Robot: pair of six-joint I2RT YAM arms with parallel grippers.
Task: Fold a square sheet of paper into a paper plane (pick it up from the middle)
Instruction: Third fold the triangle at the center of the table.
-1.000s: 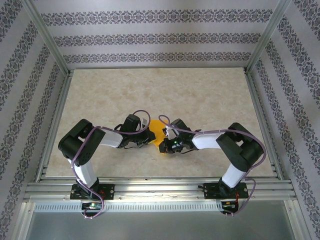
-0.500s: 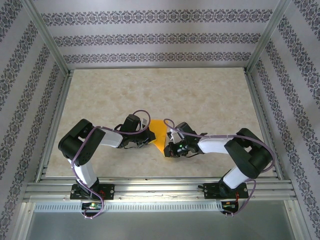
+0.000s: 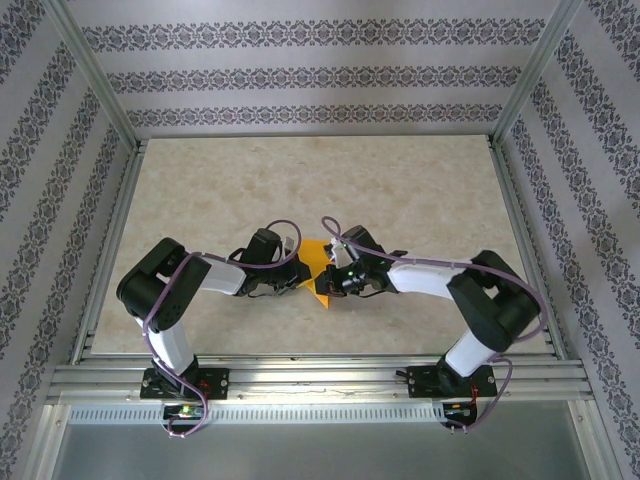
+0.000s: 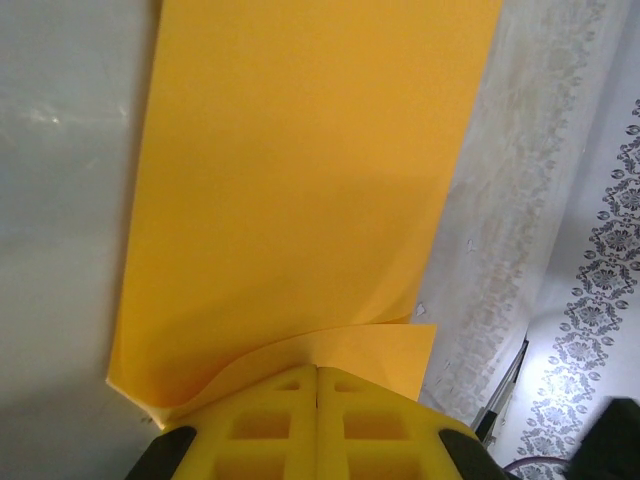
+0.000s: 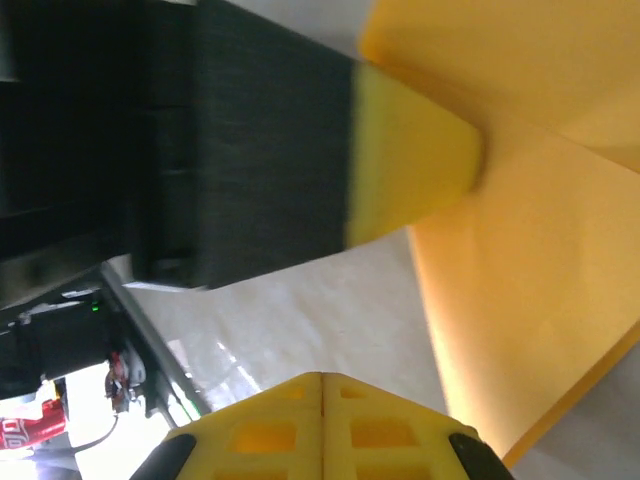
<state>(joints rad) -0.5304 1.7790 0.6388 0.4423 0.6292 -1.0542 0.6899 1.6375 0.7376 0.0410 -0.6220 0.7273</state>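
Two grippers meet at near middle of table (image 3: 400, 190), orange paper (image 3: 314, 258) lying between them. Left gripper (image 3: 298, 281) pressed together, nothing in seam. Its tips sit at paper's near edge, where a curled layer lifts against them. Right gripper (image 3: 330, 288) also pressed together, empty, just beside paper's edge. Left gripper's yellow fingertip (image 5: 410, 160) touches paper in right wrist view.

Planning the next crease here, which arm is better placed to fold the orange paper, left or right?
Probably the right. The left gripper is shut, tips pressed on the orange paper as an anchor; the right gripper, also shut, sits beside the paper's edge, holding nothing.
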